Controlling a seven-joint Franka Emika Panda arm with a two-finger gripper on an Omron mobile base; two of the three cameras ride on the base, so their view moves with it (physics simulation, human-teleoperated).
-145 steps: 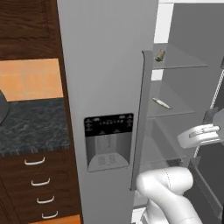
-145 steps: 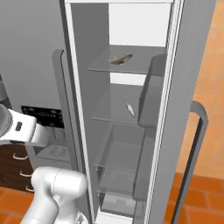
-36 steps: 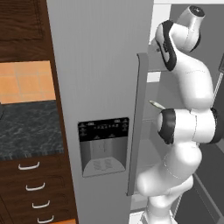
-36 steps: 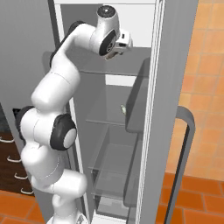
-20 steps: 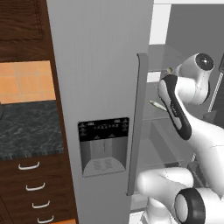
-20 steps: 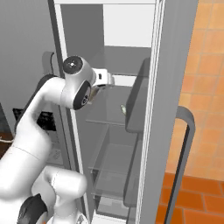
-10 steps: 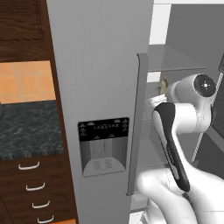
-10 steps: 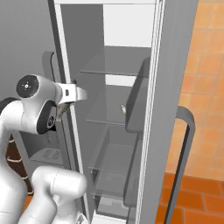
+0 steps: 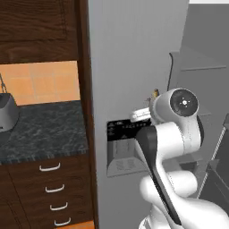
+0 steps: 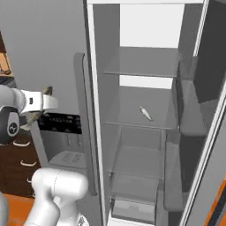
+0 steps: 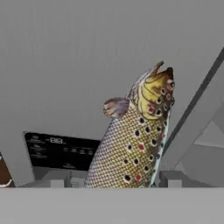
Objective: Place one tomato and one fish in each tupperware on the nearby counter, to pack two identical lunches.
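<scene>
Fish: spotted brown trout-like fish (image 11: 135, 144) rises lengthways out of the gripper, head up, in front of the grey fridge door (image 9: 134, 58) and its black dispenser panel (image 11: 61, 151).
Gripper: white two-finger gripper (image 10: 39, 110) hangs just beside the door; its jaws look clamped on the fish, whose ends poke out above and below the hand.
Counter: dark speckled stone counter (image 9: 49, 129) sits to the left over brown drawers (image 9: 51, 188); I can't spot either tupperware from here.
Step in hand: carrying the fish away from the fridge towards the counter, I'd say.
Doing it well: keep the grip firm and the wrist steady, swing wide of the door edge and its long handle (image 10: 81, 114), and bring the base round before lowering.
Right base view extra: open fridge compartment with glass shelves (image 10: 141, 66), and a second small pale fish (image 10: 145, 113) lying on the middle shelf.
Left base view extra: counter, drawers and orange tiled wall (image 9: 40, 82).
Hand view extra: fish's spots and fin up close.
</scene>
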